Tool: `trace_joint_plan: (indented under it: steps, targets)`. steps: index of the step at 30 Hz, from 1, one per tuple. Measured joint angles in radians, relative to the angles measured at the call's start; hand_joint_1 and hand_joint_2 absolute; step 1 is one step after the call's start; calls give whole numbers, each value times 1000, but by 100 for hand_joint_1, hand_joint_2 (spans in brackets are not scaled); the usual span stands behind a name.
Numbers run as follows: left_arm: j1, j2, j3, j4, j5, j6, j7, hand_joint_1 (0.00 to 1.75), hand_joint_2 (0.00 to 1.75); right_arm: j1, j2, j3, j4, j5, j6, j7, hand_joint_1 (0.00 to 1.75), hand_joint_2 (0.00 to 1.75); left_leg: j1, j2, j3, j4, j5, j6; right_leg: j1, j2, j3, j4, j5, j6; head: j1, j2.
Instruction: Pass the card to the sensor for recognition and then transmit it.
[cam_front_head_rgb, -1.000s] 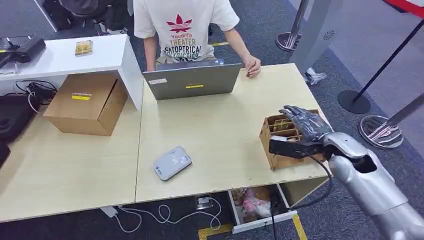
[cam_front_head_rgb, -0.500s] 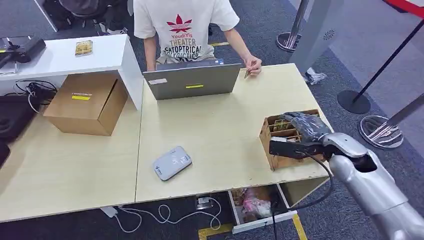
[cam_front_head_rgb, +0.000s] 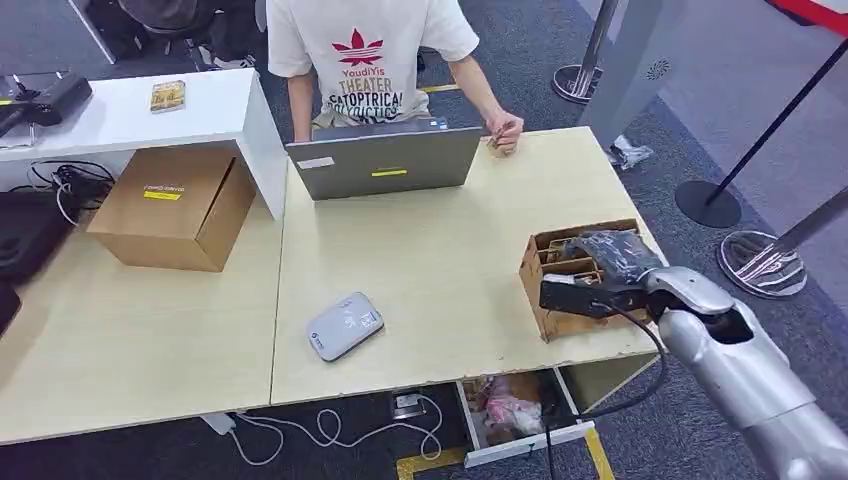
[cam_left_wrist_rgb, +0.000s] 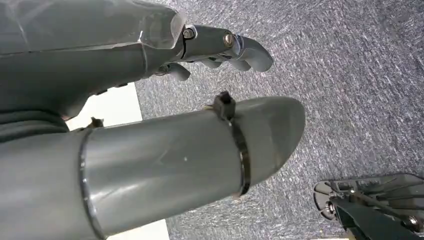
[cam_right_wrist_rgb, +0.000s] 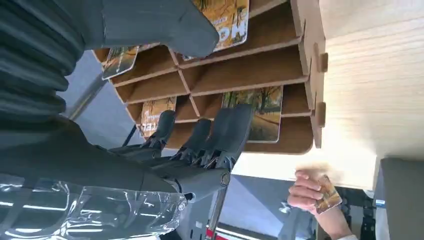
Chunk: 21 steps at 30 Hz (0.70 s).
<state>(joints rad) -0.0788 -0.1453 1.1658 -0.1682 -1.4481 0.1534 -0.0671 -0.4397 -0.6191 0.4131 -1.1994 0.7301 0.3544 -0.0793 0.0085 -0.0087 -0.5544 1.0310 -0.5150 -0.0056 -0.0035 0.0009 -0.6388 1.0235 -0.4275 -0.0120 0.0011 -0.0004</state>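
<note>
- The right hand (cam_front_head_rgb: 610, 255) is held over the card rack (cam_front_head_rgb: 548, 290), fingers dipped among upright cards (cam_right_wrist_rgb: 263, 116); a grip cannot be told.
- The left hand (cam_left_wrist_rgb: 220, 45) is seen hanging loose, nothing held.

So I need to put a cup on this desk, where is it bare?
Bare between the laptop, the reader and the card rack, and left of the reader. Crowded at the rack, under the right hand.

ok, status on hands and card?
Right hand over card rack, fingers among the cards, none gripped yet. Left hand open, hanging. Nothing blocking.
</note>
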Motion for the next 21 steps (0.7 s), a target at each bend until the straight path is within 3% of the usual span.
trace_joint_plan:
  steps: [8,14,17,20,21]
  targets:
    - [0,0,0,0,-3,0,0,0,0,37,-12,-2,-8,-7,0,13,77,175,0,0,0,0,0,0,0,0,0,0,0,0,0,0]
    - [0,0,0,0,-3,0,0,0,0,58,-12,-3,-8,-8,0,14,84,175,0,0,0,0,0,0,0,0,0,0,0,0,0,0]
    - [0,0,0,0,1,0,0,0,0,61,-12,-3,-8,-8,2,13,96,175,0,0,0,0,0,0,0,0,0,0,0,0,0,0]
    - [0,0,0,0,6,0,0,0,0,60,-12,-2,-3,-10,6,5,94,175,0,0,0,0,0,0,0,0,0,0,0,0,0,0]
    - [0,0,0,0,9,0,-1,0,0,59,-12,-2,0,-10,7,4,103,175,0,0,0,0,0,0,0,0,0,0,0,0,0,0]
